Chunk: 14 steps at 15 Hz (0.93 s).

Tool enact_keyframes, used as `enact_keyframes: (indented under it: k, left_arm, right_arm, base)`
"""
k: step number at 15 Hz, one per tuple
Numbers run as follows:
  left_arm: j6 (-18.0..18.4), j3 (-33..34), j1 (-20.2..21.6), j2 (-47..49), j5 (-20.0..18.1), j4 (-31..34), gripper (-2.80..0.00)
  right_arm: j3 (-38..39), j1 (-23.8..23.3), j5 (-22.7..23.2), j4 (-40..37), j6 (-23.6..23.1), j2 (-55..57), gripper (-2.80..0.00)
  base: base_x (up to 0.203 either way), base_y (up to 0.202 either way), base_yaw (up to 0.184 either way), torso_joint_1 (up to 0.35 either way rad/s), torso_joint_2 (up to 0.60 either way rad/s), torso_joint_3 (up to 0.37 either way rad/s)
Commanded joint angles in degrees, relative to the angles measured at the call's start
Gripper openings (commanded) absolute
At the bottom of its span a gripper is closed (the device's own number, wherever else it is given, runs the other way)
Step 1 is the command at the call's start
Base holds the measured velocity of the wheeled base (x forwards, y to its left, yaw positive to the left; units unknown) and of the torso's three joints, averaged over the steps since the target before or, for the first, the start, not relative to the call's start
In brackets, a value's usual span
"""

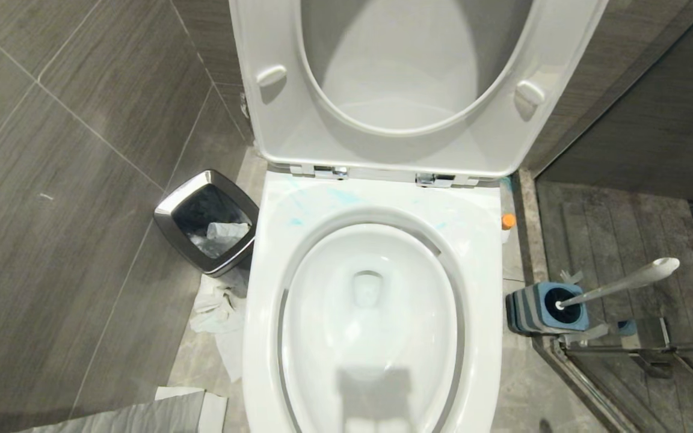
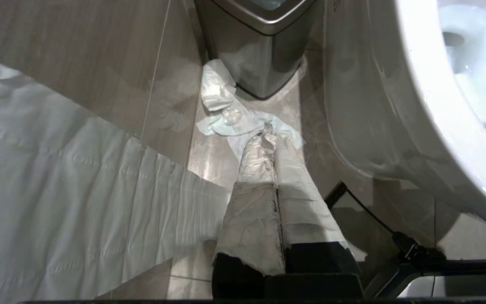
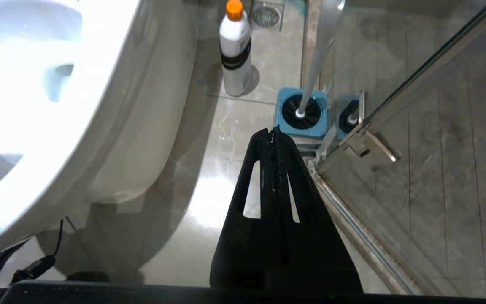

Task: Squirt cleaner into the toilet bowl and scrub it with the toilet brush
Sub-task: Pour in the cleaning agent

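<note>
The white toilet bowl (image 1: 376, 204) fills the middle of the head view, seat and lid (image 1: 274, 120) raised, with faint blue smears of cleaner (image 1: 341, 196) on the back of its rim. The toilet brush (image 1: 623, 281) leans in its blue-and-grey holder (image 1: 542, 310) on the floor to the bowl's right. The cleaner bottle (image 3: 234, 50), white with an orange cap (image 1: 508, 221), stands beside the bowl. Neither arm shows in the head view. My left gripper (image 2: 268, 133), wrapped in white cloth, hangs shut and empty beside the bowl's left flank. My right gripper (image 3: 273, 131) hangs shut and empty, short of the holder (image 3: 302, 114).
A chrome-rimmed square bin (image 1: 208, 222) stands left of the bowl with crumpled paper (image 1: 217, 307) on the floor by it. A hanging sheet of quilted cloth is at the left. A glass shower door with metal hinge (image 3: 369, 147) runs along the right. A floor drain (image 3: 266, 14) lies behind the bottle.
</note>
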<state>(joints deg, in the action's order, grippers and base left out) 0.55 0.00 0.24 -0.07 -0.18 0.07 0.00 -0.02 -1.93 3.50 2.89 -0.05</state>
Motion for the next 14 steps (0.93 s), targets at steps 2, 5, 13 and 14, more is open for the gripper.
enact_keyframes:
  k: [2,5,13,14]
  left_arm:
    - [-0.02,0.09,0.02,0.07,0.01,0.01,-2.8]
    - [-0.02,0.09,0.02,0.07,0.01,0.01,-2.8]
    - [-0.02,0.09,0.02,0.07,0.01,0.01,-2.8]
    - [-0.02,0.09,0.04,0.07,0.01,0.01,-2.8]
  right_arm:
    - [1.41,-0.01,-0.01,0.02,0.01,0.05,-2.8]
    - [1.33,0.02,-0.01,-0.31,0.01,0.04,-2.8]
    - [1.23,0.02,-0.01,-0.51,0.01,1.27,-2.8]
    - [1.23,0.02,-0.01,-0.51,0.01,1.54,-2.8]
  base:
    - [0.0,0.0,0.0,0.003,0.0,-0.198]
    - [0.0,0.0,0.0,0.006,0.0,-0.197]
    - [0.0,0.0,0.0,0.003,0.0,-0.059]
    - [0.0,0.0,0.0,0.002,0.0,-0.124]
